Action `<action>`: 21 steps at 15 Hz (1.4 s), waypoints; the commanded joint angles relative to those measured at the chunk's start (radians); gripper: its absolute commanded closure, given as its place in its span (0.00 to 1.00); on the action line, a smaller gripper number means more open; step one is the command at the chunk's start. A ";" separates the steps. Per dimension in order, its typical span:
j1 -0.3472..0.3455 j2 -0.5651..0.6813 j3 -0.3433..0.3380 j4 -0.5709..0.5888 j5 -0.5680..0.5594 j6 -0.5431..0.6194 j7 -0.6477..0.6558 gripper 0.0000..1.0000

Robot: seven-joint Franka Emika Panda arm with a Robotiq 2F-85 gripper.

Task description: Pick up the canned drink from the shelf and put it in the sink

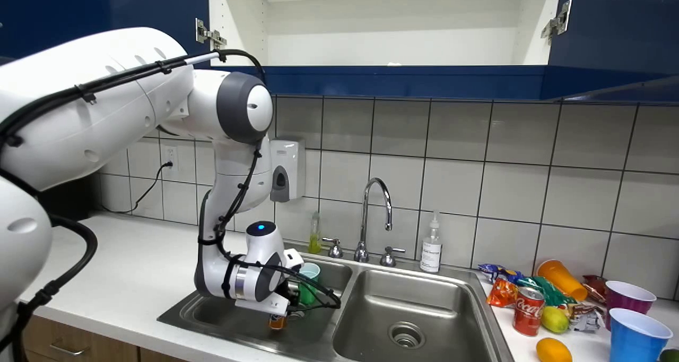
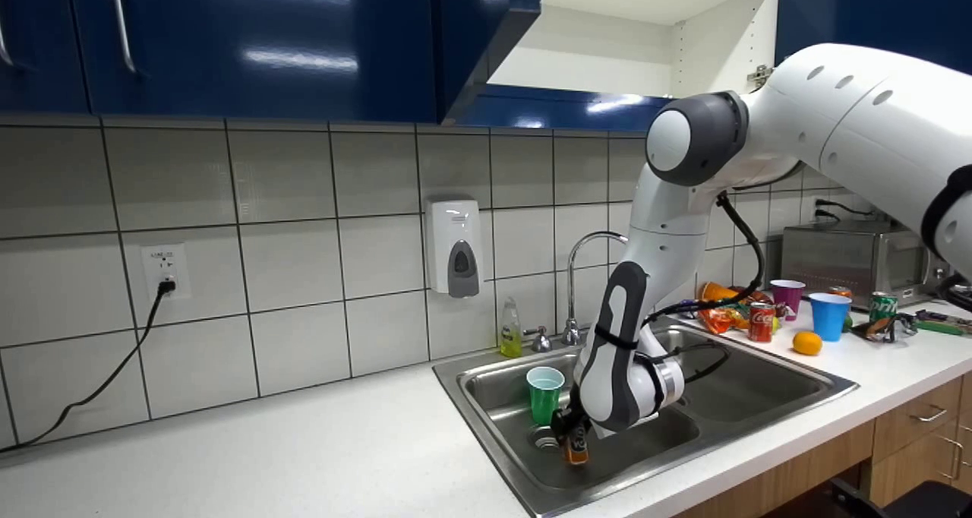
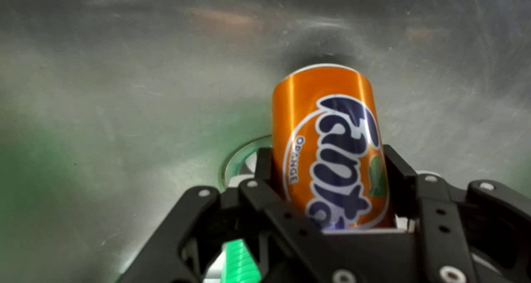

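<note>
Kitchen: dbl-basin sink [image 1: 424,298], white ctrtop [image 2: 266,457], blue wall cabs [image 2: 266,43] (soap disp. [image 2: 446,229] on tiles [image 2: 288,263]).

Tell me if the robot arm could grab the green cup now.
Probably not yet: the hand is clamped on the orange can and would likely have to release it first. The green cup stands upright nearby in the sink.

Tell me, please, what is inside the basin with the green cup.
The green cup, a drain, and the orange can gripped by the jaws; what lies under the cup is hidden.

One sink [image 2: 840,386], two basins [image 1: 445,319], four cups [image 1: 638,335], one faucet [image 1: 364,218]
</note>
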 commanded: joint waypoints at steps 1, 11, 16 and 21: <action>0.013 0.012 -0.010 0.026 0.022 -0.002 -0.032 0.62; 0.009 0.037 -0.009 0.048 0.018 -0.003 -0.035 0.04; 0.011 0.033 -0.009 0.044 0.019 -0.003 -0.034 0.00; 0.022 0.002 -0.010 0.023 0.021 -0.003 -0.033 0.00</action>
